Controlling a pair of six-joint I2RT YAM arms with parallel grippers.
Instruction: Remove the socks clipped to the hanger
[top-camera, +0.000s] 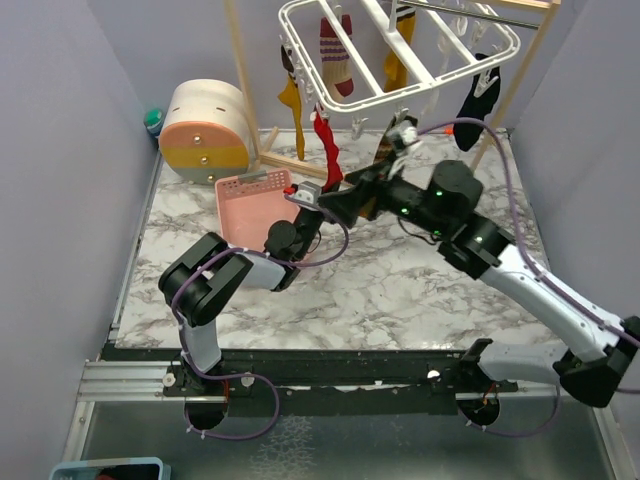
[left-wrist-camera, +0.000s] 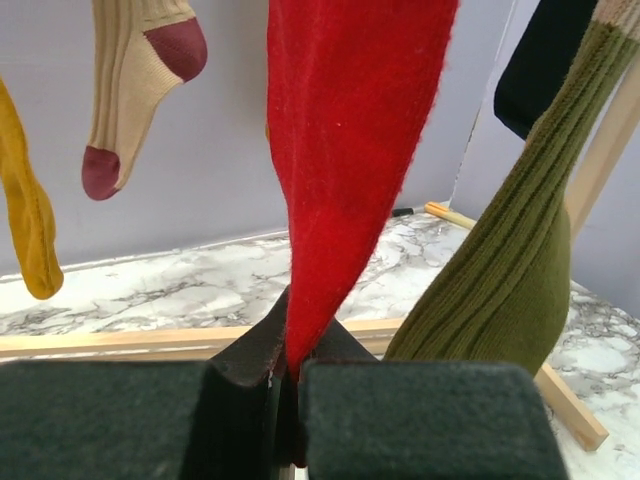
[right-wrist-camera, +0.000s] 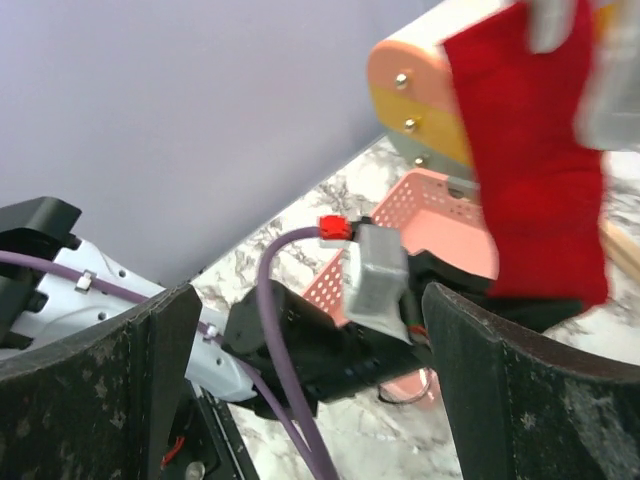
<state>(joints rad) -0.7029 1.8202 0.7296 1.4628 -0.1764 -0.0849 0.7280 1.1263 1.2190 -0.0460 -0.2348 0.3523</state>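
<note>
Grip set: left gripper clamps red sock; next, a six-o'clock pull off the hanger; right gripper gapes.

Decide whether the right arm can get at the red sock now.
Probably yes: the right tool is open, empty and facing the red sock, most of which hangs clear; the left tool is shut only on its lower end.

Hanger at rear, socks dangling under it. Basket on table, front-left of hanger. Left gripper beneath front sock, right gripper just right.
</note>
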